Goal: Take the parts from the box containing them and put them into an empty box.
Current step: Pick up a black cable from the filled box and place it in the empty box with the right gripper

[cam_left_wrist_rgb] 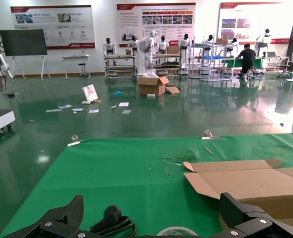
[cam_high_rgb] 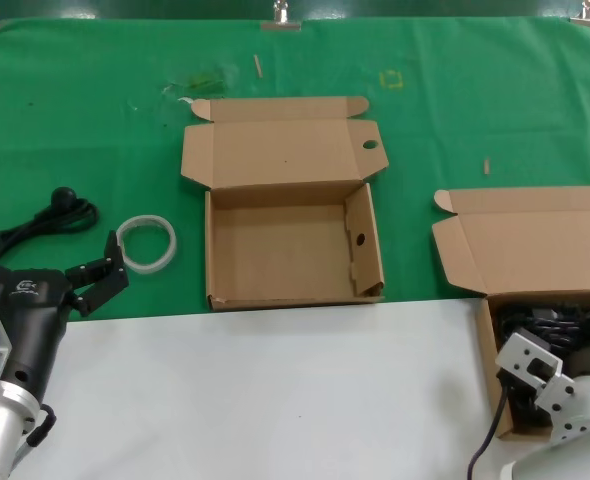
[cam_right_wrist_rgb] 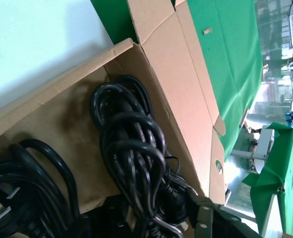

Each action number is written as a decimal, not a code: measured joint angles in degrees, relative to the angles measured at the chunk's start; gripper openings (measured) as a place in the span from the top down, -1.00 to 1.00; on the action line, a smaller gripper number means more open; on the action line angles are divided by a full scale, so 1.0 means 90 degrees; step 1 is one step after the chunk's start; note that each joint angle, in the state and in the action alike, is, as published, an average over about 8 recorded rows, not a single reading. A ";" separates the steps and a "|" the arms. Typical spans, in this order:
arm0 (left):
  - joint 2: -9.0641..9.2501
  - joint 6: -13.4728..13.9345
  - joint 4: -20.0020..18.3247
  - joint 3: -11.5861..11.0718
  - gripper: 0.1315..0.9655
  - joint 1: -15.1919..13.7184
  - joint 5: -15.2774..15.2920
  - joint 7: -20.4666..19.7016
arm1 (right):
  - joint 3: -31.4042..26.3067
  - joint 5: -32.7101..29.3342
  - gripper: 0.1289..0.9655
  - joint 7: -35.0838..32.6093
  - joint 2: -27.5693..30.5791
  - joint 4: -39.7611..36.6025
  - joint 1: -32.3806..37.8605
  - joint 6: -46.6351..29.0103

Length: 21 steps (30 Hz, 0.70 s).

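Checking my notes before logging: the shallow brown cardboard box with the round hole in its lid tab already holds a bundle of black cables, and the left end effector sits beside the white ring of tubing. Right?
Not quite. The head view shows the shallow brown cardboard box empty; the black cables lie in the other cardboard box. The left end effector does sit beside the white ring of tubing.

Right gripper (cam_high_rgb: pixel 535 395) fingertips hidden inside full box (cam_high_rgb: pixel 492 345); box cut by frame edge; cables (cam_right_wrist_rgb: pixel 131 148) partly covered by arm.

This is a large exhibition or demonstration hall for robots. Past the green cloth-covered table (cam_left_wrist_rgb: pixel 136 173) stretches a glossy dark green floor (cam_left_wrist_rgb: pixel 87 124); white humanoid robots on metal racks (cam_left_wrist_rgb: pixel 151 49) line the far wall under printed display posters (cam_left_wrist_rgb: pixel 155 17), beside a seated person (cam_left_wrist_rgb: pixel 246 54).
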 joint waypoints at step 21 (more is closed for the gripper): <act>0.0000 0.0000 0.0000 0.0000 -1.00 0.0000 0.0000 0.0000 | -0.0082 0.0126 0.79 0.0309 0.0000 0.0237 -0.0139 0.0184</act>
